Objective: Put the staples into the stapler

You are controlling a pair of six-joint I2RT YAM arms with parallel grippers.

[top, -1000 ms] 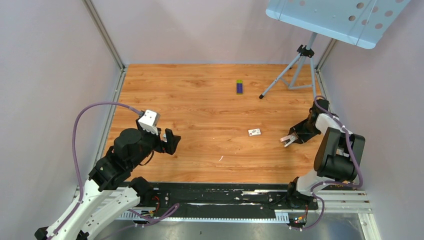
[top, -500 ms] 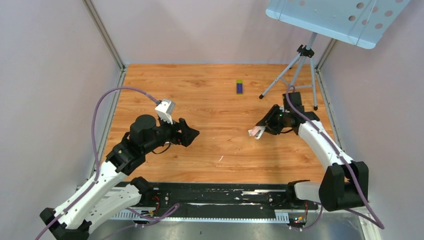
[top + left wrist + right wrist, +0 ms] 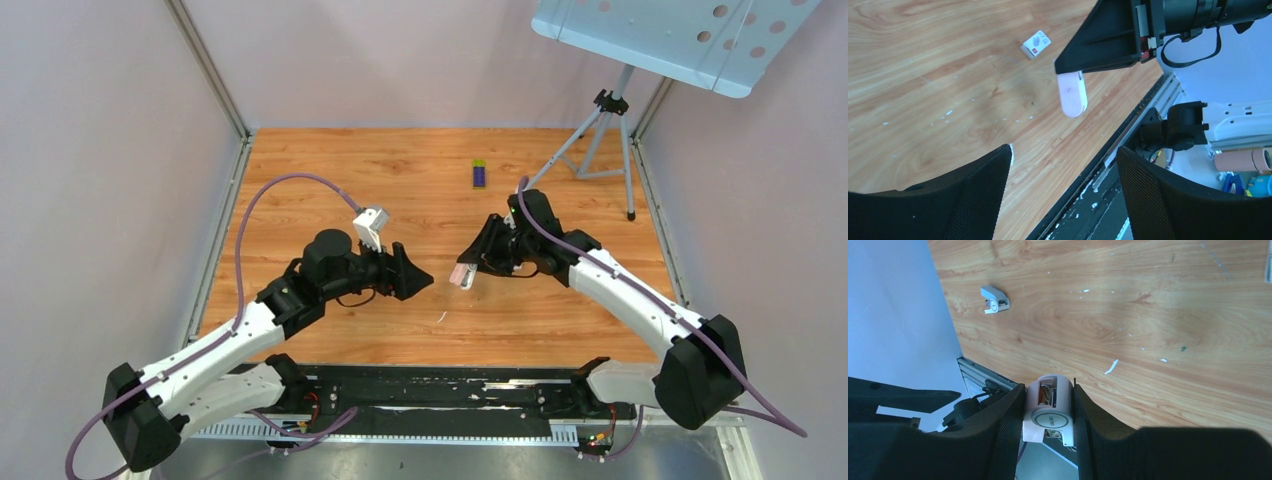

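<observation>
My right gripper is shut on a small pink-and-white stapler and holds it above the wooden floor near the middle. In the right wrist view the stapler sits clamped between both pads, its metal inside showing. In the left wrist view the stapler sticks out below the right gripper's black fingers. My left gripper is open and empty, facing the stapler a short way to its left; its jaws stand wide apart. No grey staple block shows clearly in any view.
A purple-and-green little box lies at the back. A small white box with marks lies on the floor. A small grey-white piece lies further left; I cannot tell what it is. A tripod stands back right.
My right gripper has carried the stapler left from the right side to the middle. My left gripper has moved right toward it, staying open.
</observation>
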